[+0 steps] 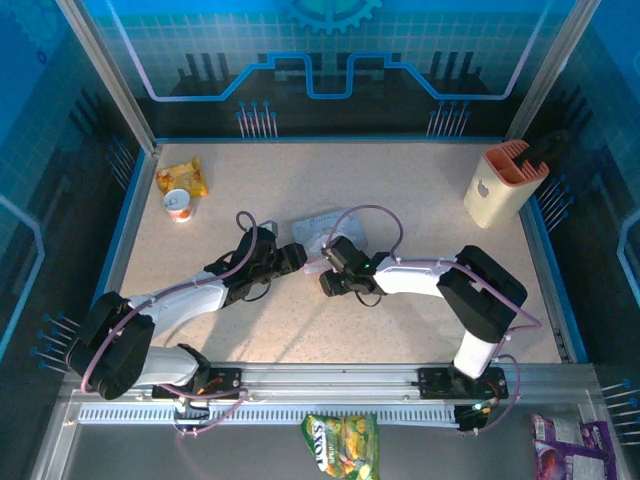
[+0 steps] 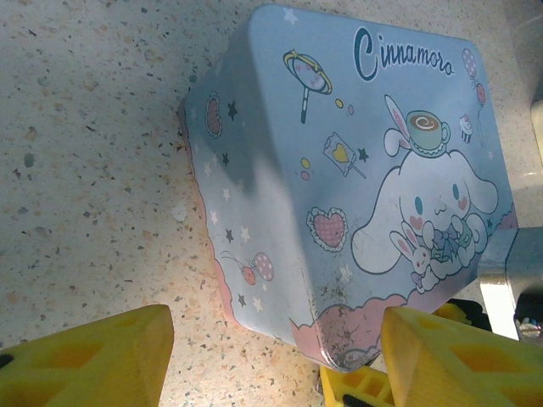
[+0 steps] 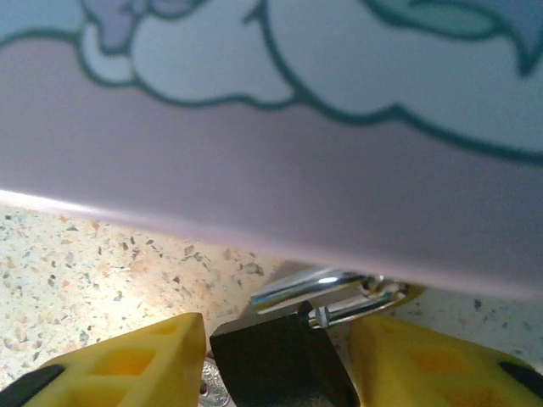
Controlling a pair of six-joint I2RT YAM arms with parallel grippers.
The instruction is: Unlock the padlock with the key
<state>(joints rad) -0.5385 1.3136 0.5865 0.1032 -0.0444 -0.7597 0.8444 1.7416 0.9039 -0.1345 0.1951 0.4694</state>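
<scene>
The padlock [image 3: 276, 369] sat on the table [image 3: 102, 254] at the bottom middle of the right wrist view. It was pushed up against the side of the blue tin [image 3: 271, 170]. Its dark body was right between the yellow fingers of the right gripper [image 3: 278, 331], with one finger very close on each side. I could not tell if they were squeezing it or were only next to it. The lock's long way ran from the bottom of the frame up to the tin. The shiny shackle [image 3: 305, 292] was at the top end, tucked under the tin's edge. A small silver bit [image 3: 214, 383] peeked out at the lock's lower left, too blurry to say what it was. The left gripper [image 2: 276, 331] was wide, with a corner of the tin between its fingers, and it held nothing. So the right arm was the nearer one, and I think its next job was to get a firm hold of the lock
</scene>
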